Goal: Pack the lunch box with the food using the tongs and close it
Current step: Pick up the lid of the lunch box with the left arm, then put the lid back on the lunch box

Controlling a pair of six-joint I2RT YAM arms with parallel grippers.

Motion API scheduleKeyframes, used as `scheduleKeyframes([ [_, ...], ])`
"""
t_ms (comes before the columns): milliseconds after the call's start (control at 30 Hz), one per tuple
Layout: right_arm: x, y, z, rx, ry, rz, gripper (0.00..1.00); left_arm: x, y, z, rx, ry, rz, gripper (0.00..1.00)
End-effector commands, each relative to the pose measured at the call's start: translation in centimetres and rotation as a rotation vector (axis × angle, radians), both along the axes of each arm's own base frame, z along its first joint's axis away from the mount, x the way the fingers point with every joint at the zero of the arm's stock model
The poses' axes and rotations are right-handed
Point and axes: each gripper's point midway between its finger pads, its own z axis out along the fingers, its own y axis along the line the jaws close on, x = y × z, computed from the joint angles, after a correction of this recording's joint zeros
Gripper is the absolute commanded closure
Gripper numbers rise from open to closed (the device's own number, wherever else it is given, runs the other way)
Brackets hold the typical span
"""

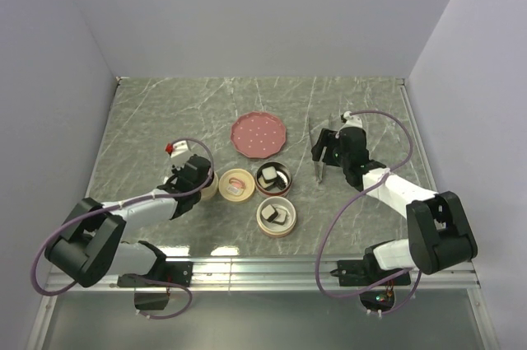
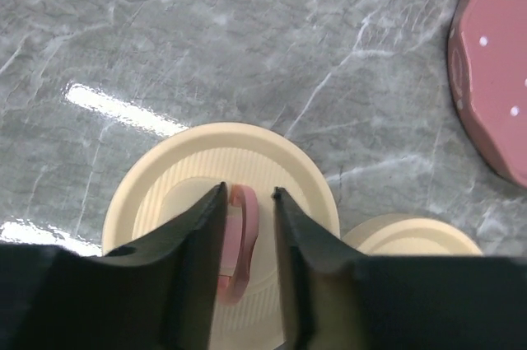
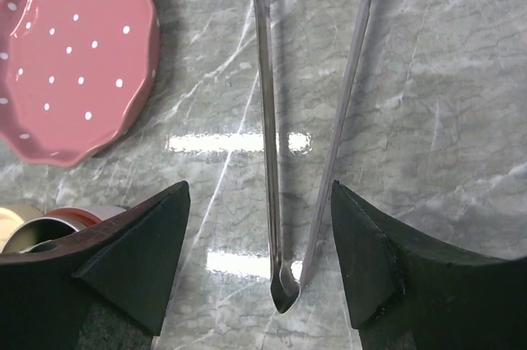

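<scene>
Tongs (image 3: pixel 268 119) clear of pink plate (image 3: pixel 74 53) rim

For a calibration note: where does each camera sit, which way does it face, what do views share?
Top external: above, behind the robot, looking down on the table; both arms, left tool, right tool show.
Left wrist: on that wrist, looking down at a cream lid's pink knob between its fingers.
Right wrist: on that wrist, looking down at the tongs between its fingers.
Shared: all three show the pink plate.
</scene>
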Motion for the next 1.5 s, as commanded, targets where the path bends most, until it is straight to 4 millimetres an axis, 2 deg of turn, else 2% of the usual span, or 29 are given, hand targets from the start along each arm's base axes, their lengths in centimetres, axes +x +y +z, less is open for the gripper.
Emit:
scheduleKeyframes([
  [0,0.6,0.0,1.8,0.018,-0.071,0.005,0.24,0.7,-0.8,0.7,-0.012,-0.014,-0.005,0.66],
  [33,0.6,0.0,1.8,0.020,-0.071,0.006,0.24,0.6,-0.8,0.5,-0.008,-0.006,-0.008,0.69],
  [67,0.6,-0.1,1.8,0.020,-0.069,0.002,0.24,0.6,-0.9,0.5,-0.006,-0.005,-0.008,0.78],
  [233,0.6,-0.1,1.5,0.019,-0.066,0.002,0.24,0.6,-0.9,0.3,0.024,0.013,0.002,1.00],
  [400,0.6,-0.1,1.3,0.019,-0.061,0.003,0.25,1.0,-0.6,0.9,0.070,0.002,0.021,1.00],
  [600,0.5,-0.1,1.3,0.020,-0.066,0.003,0.25,1.7,0.6,3.9,0.134,-0.052,0.081,0.99],
  [800,0.4,-0.2,1.6,0.026,-0.082,-0.007,0.25,3.0,-0.4,7.8,0.123,-0.128,0.030,1.00],
  [1067,0.2,-1.0,2.5,0.026,-0.111,-0.044,0.25,4.5,-3.9,13.2,0.044,-0.248,-0.136,1.00],
  [1167,-0.1,-1.6,3.6,0.026,-0.148,-0.069,0.25,4.7,-7.2,15.1,-0.040,-0.299,-0.284,1.00],
  [1333,-1.4,-3.7,6.1,0.009,-0.245,-0.152,0.25,4.9,-11.6,15.6,-0.041,-0.300,-0.404,1.00],
  [1367,-1.7,-3.7,7.4,0.026,-0.288,-0.154,0.25,5.3,-12.6,15.4,-0.033,-0.293,-0.426,1.00],
  [1467,-2.7,-4.2,7.7,0.036,-0.322,-0.163,0.24,5.3,-15.3,15.1,-0.032,-0.283,-0.498,1.00],
])
